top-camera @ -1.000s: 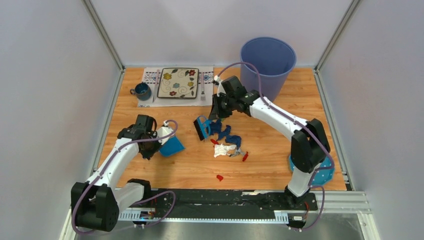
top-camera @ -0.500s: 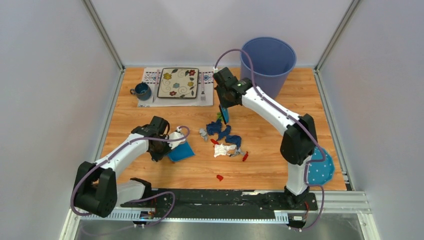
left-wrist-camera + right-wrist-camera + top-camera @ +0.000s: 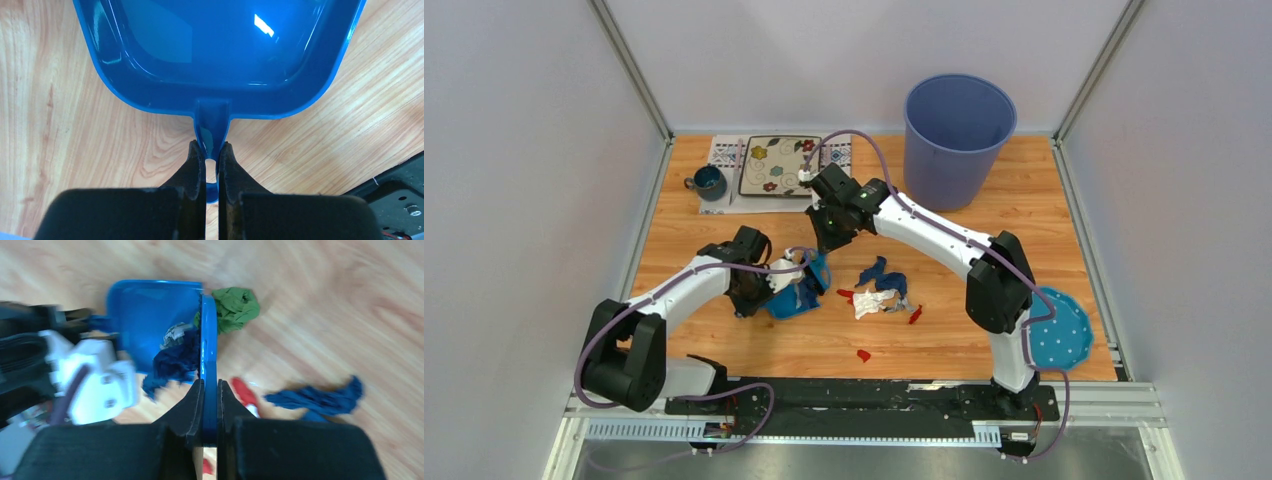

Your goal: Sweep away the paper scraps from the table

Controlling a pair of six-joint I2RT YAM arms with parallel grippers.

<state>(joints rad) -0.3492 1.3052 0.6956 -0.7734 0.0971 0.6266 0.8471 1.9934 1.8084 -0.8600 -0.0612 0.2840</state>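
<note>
The paper scraps (image 3: 879,292) are scattered on the table (image 3: 984,250). A dark blue scrap (image 3: 172,362) is seen on the dustpan (image 3: 145,315), whose handle is clamped by the left gripper (image 3: 211,165). A blue brush (image 3: 208,345), bristles hidden, is pinched by the right gripper (image 3: 209,390). A bucket (image 3: 959,125) stands well behind.

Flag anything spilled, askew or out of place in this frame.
Scraps lie strewn in the middle of the table, right of the dustpan: blue, white and red. One red scrap sits alone toward the near edge. A green scrap lies just outside the dustpan's lip. Nothing looks damaged.
</note>
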